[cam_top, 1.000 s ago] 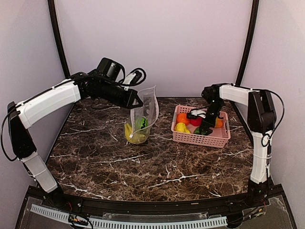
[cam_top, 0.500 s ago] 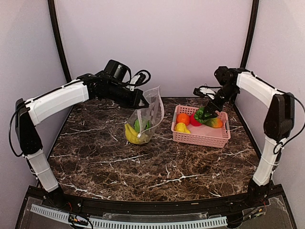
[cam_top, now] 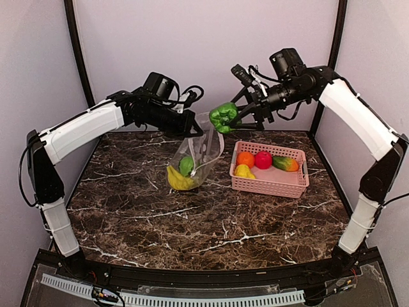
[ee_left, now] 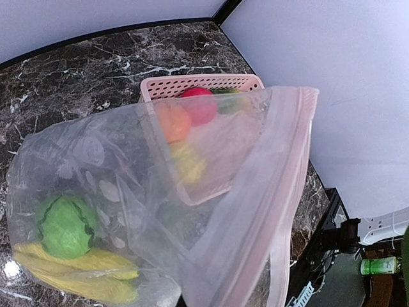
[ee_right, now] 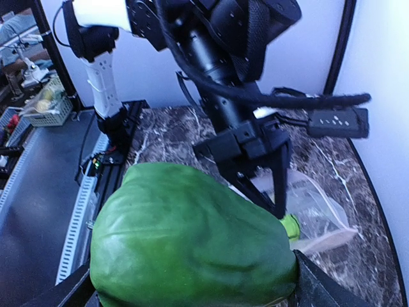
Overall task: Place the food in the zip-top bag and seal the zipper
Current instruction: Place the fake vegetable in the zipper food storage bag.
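Observation:
My left gripper (cam_top: 193, 132) is shut on the mouth edge of the zip-top bag (cam_top: 199, 155), which hangs from it with its bottom on the table. In the left wrist view the bag's pink zipper (ee_left: 291, 192) runs down the right, and a round green piece (ee_left: 64, 225) lies on a yellow banana (ee_left: 77, 274) inside. My right gripper (cam_top: 231, 118) is shut on a large green pepper-like piece of food (cam_top: 223, 117), held in the air just right of and above the bag's mouth. That piece (ee_right: 192, 236) fills the right wrist view, with the left gripper and bag (ee_right: 313, 214) beyond it.
A pink slotted basket (cam_top: 268, 184) stands to the right of the bag. It holds an orange (cam_top: 245, 158), a red round fruit (cam_top: 262, 160), a yellow lemon (cam_top: 243, 171) and a green-orange piece (cam_top: 285, 163). The wall stands close behind both arms.
My right gripper has lifted the green piece out of the basket and carried it up and left to the bag's mouth. The left gripper has shifted the bag's mouth slightly right.

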### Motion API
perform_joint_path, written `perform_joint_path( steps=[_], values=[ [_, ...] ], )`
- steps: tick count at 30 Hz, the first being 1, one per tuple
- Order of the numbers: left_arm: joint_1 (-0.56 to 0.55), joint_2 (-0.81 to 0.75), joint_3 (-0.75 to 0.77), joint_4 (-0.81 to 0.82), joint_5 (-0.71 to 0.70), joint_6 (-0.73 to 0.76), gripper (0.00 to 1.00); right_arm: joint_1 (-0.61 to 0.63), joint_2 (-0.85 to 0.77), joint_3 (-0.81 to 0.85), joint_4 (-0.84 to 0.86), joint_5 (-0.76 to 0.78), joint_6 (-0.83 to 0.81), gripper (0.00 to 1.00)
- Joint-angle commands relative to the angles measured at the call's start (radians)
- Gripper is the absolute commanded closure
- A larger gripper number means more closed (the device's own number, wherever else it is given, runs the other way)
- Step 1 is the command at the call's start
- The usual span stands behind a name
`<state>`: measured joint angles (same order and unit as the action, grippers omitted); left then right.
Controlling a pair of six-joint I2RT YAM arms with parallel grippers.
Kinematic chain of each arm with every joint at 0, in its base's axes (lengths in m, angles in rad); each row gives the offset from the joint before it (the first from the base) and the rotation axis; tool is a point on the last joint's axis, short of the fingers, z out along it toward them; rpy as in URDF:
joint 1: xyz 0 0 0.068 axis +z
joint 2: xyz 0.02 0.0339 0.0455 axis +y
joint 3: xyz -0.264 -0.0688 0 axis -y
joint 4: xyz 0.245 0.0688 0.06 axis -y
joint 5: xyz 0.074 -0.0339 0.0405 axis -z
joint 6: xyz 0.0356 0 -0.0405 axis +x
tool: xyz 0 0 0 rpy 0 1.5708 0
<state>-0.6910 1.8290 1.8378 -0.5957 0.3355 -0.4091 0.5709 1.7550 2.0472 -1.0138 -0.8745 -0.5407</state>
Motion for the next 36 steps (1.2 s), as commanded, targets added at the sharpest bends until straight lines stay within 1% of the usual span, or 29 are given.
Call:
perform_joint_path(
  steps=[1, 8, 15, 18, 22, 27, 29, 31, 33, 36],
  values=[
    [0.001, -0.009, 0.048, -0.07, -0.021, -0.006, 0.99, 0.058, 0.008, -0.042, 0.155, -0.13, 0.125, 0.26],
    [-0.001, -0.039, 0.059, -0.11, -0.007, -0.005, 0.99, 0.085, 0.1, -0.071, 0.194, -0.138, 0.17, 0.26],
    [-0.005, -0.07, 0.05, -0.117, -0.003, -0.009, 0.99, 0.097, 0.121, -0.131, 0.217, -0.052, 0.142, 0.22],
    [-0.005, -0.077, 0.037, -0.105, 0.003, -0.015, 0.99, 0.111, 0.123, -0.143, 0.227, 0.031, 0.14, 0.21],
    [-0.008, -0.091, 0.006, -0.067, 0.019, -0.035, 0.99, 0.17, 0.117, -0.141, 0.247, 0.245, 0.157, 0.17],
    [-0.01, -0.1, -0.024, -0.035, 0.039, -0.046, 0.99, 0.257, 0.13, -0.105, 0.248, 0.441, 0.136, 0.09],
    [-0.01, -0.105, -0.033, -0.028, 0.039, -0.049, 0.99, 0.266, 0.142, -0.078, 0.236, 0.483, 0.135, 0.06],
    [-0.011, -0.115, -0.047, -0.01, 0.04, -0.054, 0.99, 0.268, 0.145, -0.043, 0.208, 0.492, 0.134, 0.02],
    [-0.01, -0.122, -0.06, 0.001, 0.04, -0.059, 0.99, 0.267, 0.117, -0.025, 0.191, 0.491, 0.121, 0.01],
    [-0.01, -0.125, -0.068, 0.003, 0.054, -0.05, 0.99, 0.267, 0.066, -0.034, 0.199, 0.539, 0.114, 0.01]
  ],
)
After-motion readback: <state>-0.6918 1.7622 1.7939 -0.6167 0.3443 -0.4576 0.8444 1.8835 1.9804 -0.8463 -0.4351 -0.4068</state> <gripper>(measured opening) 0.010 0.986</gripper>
